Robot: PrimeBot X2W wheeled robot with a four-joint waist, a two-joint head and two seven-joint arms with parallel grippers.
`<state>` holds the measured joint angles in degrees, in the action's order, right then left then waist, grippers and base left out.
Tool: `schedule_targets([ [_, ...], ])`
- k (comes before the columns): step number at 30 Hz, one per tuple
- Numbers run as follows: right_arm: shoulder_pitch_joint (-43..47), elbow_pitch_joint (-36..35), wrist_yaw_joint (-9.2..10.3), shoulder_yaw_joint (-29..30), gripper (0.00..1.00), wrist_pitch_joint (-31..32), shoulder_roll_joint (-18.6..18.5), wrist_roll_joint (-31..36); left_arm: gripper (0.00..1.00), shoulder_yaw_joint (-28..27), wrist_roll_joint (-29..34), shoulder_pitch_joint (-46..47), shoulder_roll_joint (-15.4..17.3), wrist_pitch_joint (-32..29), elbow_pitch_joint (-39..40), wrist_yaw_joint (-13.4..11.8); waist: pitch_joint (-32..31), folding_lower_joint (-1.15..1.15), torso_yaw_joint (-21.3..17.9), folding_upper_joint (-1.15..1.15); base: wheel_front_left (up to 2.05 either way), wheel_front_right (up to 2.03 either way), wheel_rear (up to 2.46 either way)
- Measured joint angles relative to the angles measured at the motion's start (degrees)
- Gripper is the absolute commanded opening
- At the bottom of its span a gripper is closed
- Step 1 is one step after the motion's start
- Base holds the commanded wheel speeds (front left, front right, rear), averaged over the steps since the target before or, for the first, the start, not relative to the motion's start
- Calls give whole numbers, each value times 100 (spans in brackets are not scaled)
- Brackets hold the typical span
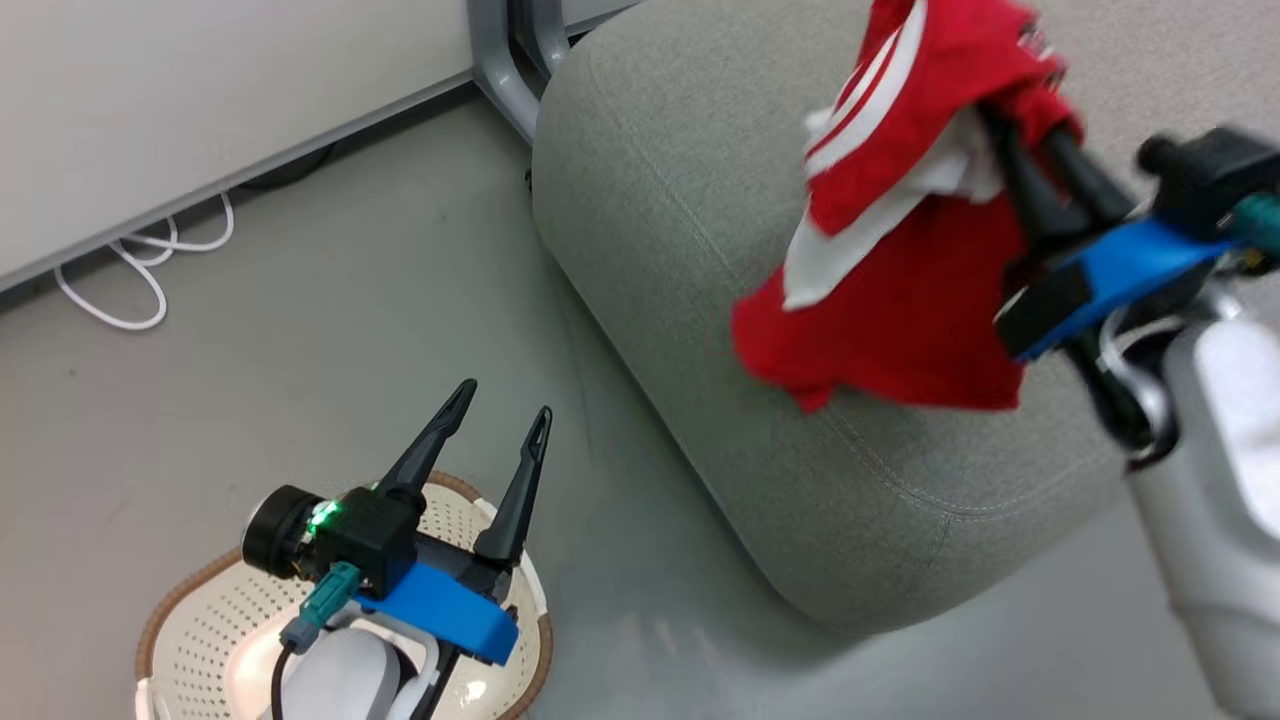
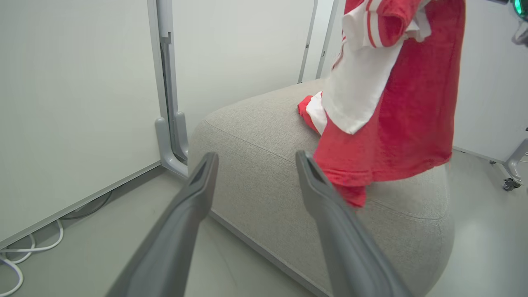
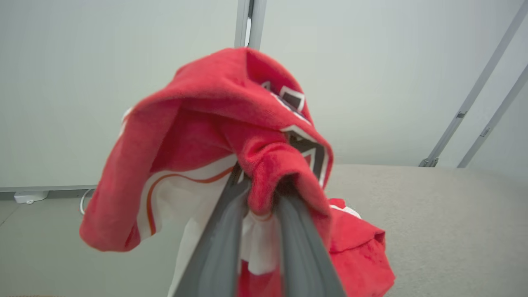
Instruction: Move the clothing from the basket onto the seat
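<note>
A red garment (image 1: pixel 900 320) with white stripes hangs over the grey seat (image 1: pixel 680 250), its lower hem just above the cushion top. My right gripper (image 1: pixel 1010 125) is shut on its bunched upper part, the fingertips buried in fabric. In the right wrist view the gripper (image 3: pixel 258 183) pinches the garment (image 3: pixel 198 107) beside black-and-white numerals. Part of the same red and white garment (image 2: pixel 308 110) lies on the seat (image 2: pixel 255 136) behind the hanging folds (image 2: pixel 412 115). My left gripper (image 1: pixel 504 398) is open and holds nothing, above the cream basket (image 1: pixel 160 610); the arm hides much of the basket's inside.
White cables (image 1: pixel 130 275) loop on the floor by the wall panel at the left. A grey partition foot (image 1: pixel 505 75) stands behind the seat's far corner. A caster wheel (image 2: pixel 509 183) stands on the floor beyond the seat. Grey floor lies between basket and seat.
</note>
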<state>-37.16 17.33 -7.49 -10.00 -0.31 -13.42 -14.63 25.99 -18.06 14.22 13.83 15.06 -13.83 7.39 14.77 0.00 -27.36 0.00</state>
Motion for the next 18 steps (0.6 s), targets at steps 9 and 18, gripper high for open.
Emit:
schedule_targets([
  [9,-1787,271,0,1039,0,372,-1126,-405,100,246,138,611,387,0,255,0,830,0,218,0,0,0,0],
  [18,-2029,1539,0,2134,0,-248,-1415,-192,100,720,211,1438,675,0,470,0,1832,1,654,0,0,0,0],
])
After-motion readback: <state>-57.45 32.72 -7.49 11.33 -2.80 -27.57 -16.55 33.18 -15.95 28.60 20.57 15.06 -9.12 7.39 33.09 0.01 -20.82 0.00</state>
